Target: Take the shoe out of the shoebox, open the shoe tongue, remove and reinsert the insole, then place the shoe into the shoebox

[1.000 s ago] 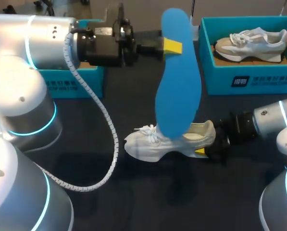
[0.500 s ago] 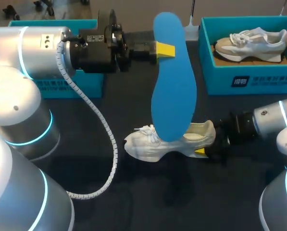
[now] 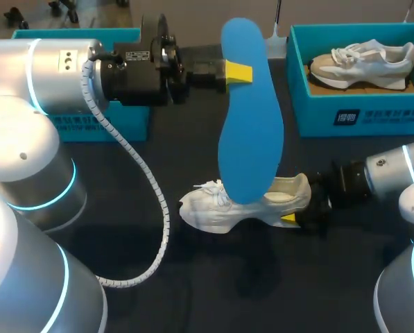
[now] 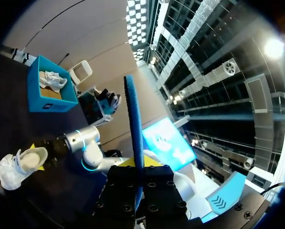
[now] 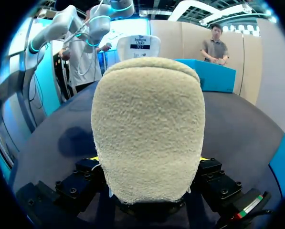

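Insole [image 3: 252, 125] screens shoe [image 3: 207, 211]; another shoe [image 3: 363, 62] fills shoebox [image 3: 317, 114].

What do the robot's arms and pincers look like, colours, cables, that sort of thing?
Both arms are glossy white, rounded segments with glowing cyan rings at the joints and black wrist sections. The left arm carries a white coiled cable; the right arm shows none. The left pincer and right pincer are black with yellow tips.
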